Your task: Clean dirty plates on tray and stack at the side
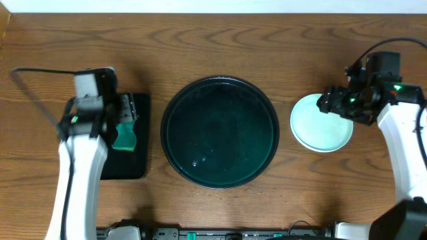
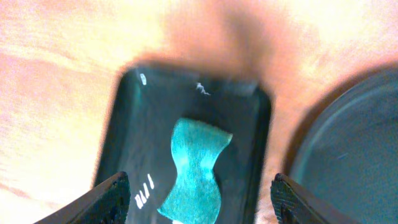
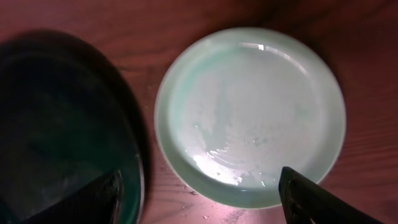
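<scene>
Jaws of the left gripper (image 2: 200, 183) are seen spread wide, with nothing clamped between them. A teal sponge (image 2: 194, 168) lies loose below them in the small black tray (image 2: 134, 124). The right gripper (image 3: 200, 180) is likewise held apart and empty, above the plates (image 3: 249, 112). These are set on the table (image 1: 220, 27) just beside the round dark tray (image 1: 220, 100), at its right. The plates are not touched.

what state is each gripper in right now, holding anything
Left gripper: open, holding nothing; the teal sponge lies on the small black tray below it.
Right gripper: open, holding nothing, above the pale plate.
</scene>
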{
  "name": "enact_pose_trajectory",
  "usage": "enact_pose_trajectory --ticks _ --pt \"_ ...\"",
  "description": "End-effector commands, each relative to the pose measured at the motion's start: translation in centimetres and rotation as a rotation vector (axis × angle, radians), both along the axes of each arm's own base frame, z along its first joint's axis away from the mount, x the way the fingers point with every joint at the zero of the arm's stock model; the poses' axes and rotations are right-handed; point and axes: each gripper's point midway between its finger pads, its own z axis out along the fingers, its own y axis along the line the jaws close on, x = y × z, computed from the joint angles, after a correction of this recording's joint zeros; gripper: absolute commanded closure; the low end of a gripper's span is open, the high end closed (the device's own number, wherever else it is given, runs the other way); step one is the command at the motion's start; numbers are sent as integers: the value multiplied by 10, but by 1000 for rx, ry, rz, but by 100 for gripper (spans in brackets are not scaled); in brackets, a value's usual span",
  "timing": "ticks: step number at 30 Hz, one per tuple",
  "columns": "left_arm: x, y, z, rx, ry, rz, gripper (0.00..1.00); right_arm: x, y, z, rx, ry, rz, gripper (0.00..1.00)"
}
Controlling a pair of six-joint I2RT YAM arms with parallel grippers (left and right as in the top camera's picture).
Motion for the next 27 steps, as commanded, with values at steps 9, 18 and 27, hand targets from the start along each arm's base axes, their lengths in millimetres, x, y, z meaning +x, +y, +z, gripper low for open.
enact_pose_trajectory --ticks 9,18,27 --pt "-11 -5 48 -4 -148 -19 27 -13 8 197 -81 -500 78 1" --pt "-10 -5 42 -6 -129 -19 27 -56 13 241 -102 -647 77 1" --pt "-10 -5 42 -6 -129 -18 26 -61 11 239 -185 -668 154 1"
